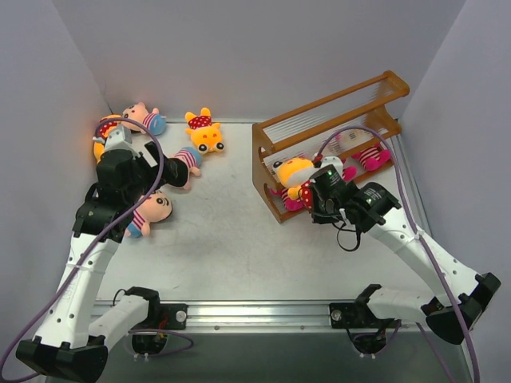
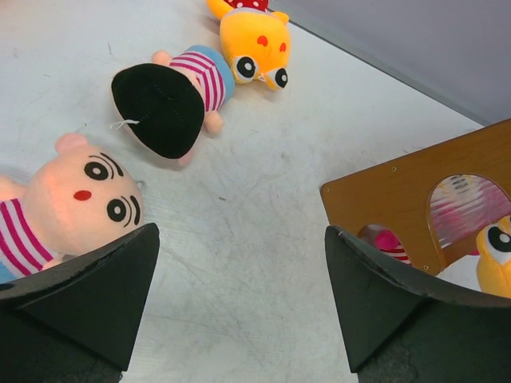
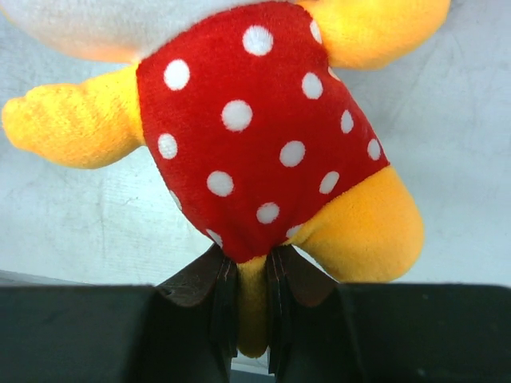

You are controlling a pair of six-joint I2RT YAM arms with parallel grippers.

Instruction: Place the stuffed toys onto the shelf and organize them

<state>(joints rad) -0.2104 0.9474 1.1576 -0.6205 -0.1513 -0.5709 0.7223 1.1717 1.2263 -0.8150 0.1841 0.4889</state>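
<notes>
My right gripper (image 3: 251,275) is shut on a lower limb of a yellow bear in red polka-dots (image 3: 255,128), holding it at the left end of the wooden shelf (image 1: 335,136), by the lower tier. From above, this bear (image 1: 294,171) sits just ahead of the right gripper (image 1: 313,195). Magenta-limbed striped toys (image 1: 371,155) lie on the lower tier. My left gripper (image 2: 239,239) is open above bare table, with nothing between its fingers. A peach-faced boy (image 2: 80,199) lies by its left finger. Farther off lie a black-haired boy (image 2: 204,76) and another yellow bear (image 2: 255,44).
One more boy (image 1: 144,118) lies at the back left corner, and a yellow and red toy (image 1: 102,132) is partly hidden behind the left arm. Grey walls close in the table on three sides. The shelf's end panel (image 2: 399,199) stands right of the left gripper.
</notes>
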